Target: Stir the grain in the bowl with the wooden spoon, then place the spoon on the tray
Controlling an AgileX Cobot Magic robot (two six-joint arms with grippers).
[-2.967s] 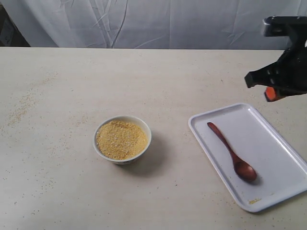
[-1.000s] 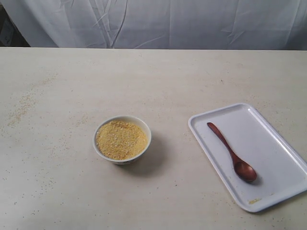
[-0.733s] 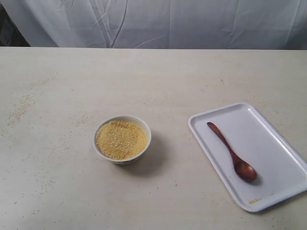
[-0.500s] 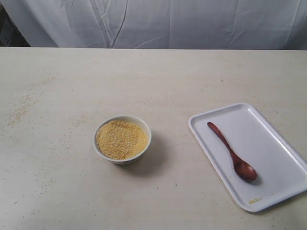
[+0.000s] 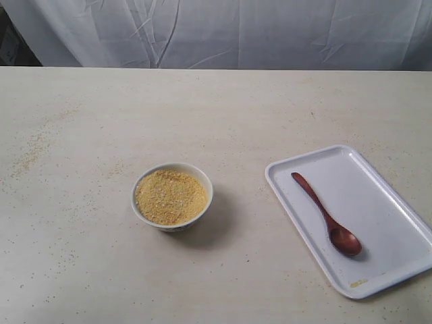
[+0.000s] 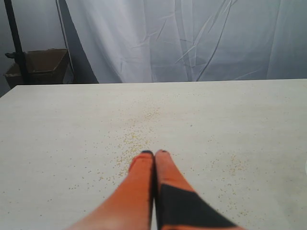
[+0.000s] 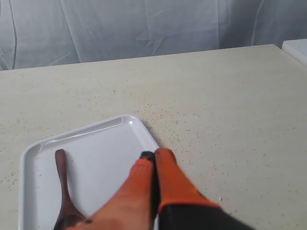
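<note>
Wooden spoon [image 5: 322,212] on tray [image 5: 378,202]. Left gripper [image 6: 154,153], right gripper [image 7: 154,154] pinched together, empty. Arm bumping bowl [image 5: 208,192] could spill grain [image 5: 170,196].

Your left gripper [image 6: 154,153] is a pair of long, smooth, bright orange fingers [image 6: 136,191], wide at the base and narrowing to rounded tips capped in black. A matte black panel [image 6: 184,211] covers the base of one finger. Your right gripper [image 7: 154,154] matches it: bright orange tapered fingers [image 7: 170,179], a small black cap [image 7: 146,155] showing on one tip, and a matte black block [image 7: 201,220] at the base of one finger, slightly blurred.
</note>
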